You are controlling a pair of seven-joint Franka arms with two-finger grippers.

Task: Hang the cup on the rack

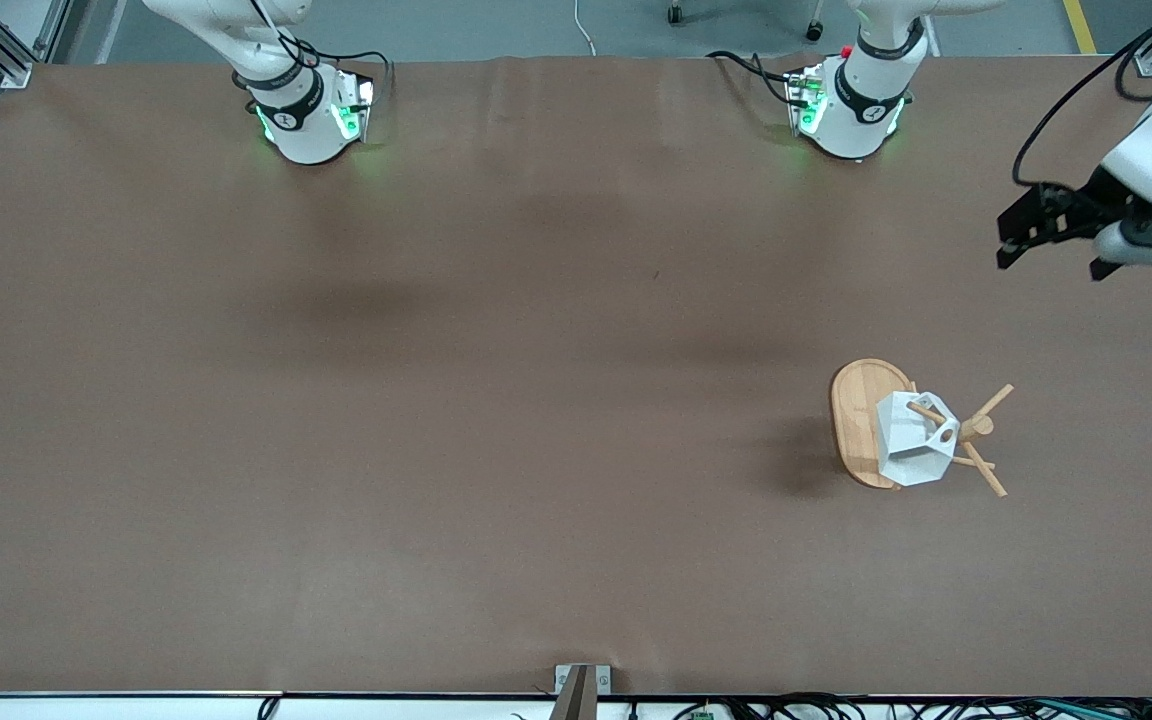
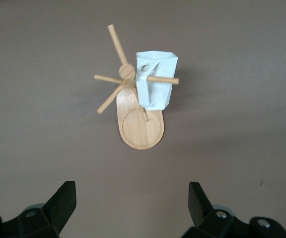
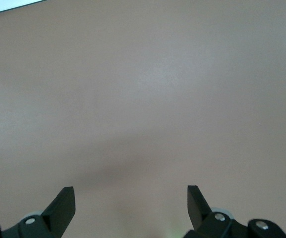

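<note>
The white faceted cup [image 1: 911, 440] hangs by its pierced tab handle on a peg of the bamboo rack [image 1: 861, 415], toward the left arm's end of the table. In the left wrist view the cup [image 2: 155, 82] hangs beside the rack's post, over the oval base [image 2: 140, 129]. My left gripper [image 1: 1051, 245] is open and empty, up in the air over the table's edge at the left arm's end, apart from the rack; its own view [image 2: 133, 198] shows the jaws wide apart. My right gripper [image 3: 131, 198] is open and empty over bare table, out of the front view.
Brown paper covers the table [image 1: 496, 400]. The two arm bases [image 1: 311, 120] [image 1: 851, 110] stand along the edge farthest from the front camera. A small bracket [image 1: 581, 685] sits at the nearest edge.
</note>
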